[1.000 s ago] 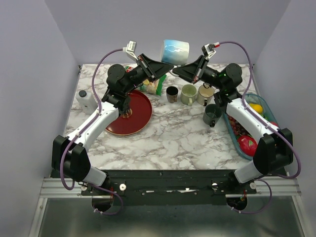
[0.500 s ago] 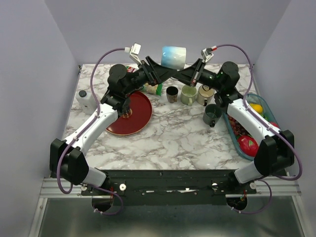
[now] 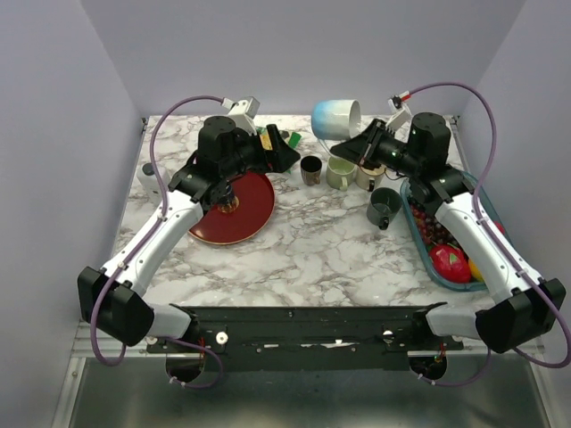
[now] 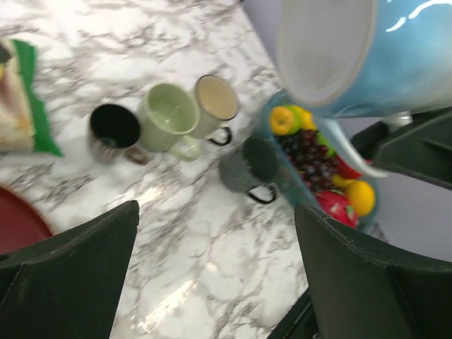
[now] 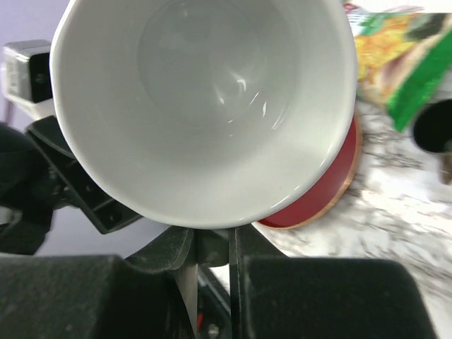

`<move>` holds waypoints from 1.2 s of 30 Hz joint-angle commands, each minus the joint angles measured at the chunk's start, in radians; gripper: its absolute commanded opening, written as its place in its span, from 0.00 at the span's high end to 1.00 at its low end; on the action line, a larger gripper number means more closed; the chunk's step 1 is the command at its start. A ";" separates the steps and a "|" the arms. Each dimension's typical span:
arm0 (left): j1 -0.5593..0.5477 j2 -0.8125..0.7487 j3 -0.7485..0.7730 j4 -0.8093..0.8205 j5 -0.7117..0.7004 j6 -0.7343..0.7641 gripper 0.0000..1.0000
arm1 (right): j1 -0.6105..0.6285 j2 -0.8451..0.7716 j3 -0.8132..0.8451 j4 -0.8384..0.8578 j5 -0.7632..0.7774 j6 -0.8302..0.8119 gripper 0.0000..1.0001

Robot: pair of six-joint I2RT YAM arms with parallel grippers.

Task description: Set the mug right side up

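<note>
Left arm: elbow bent, forearm reaching toward far side. left gripper hovers left of green mug, past black mug. Fingers spread wide, nothing between them, touching nothing.
Right arm: elbow high, forearm angled inward. right gripper sits just above green mug, pinched tight on handle of blue mug.
Blue mug airborne above green mug, tipped sideways, mouth facing right wrist camera, white interior showing.
</note>
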 commanded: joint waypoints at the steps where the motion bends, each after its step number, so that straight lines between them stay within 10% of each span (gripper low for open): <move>1: 0.013 -0.079 -0.002 -0.141 -0.176 0.134 0.01 | 0.000 -0.065 0.033 -0.225 0.193 -0.227 0.99; 12: 0.014 -0.140 -0.031 -0.138 -0.353 0.183 0.01 | 0.003 -0.079 -0.022 -0.552 0.417 -0.401 0.99; 36: 0.016 -0.100 -0.032 -0.211 -0.456 0.161 0.01 | 0.072 0.263 -0.073 -0.618 0.594 -0.369 0.99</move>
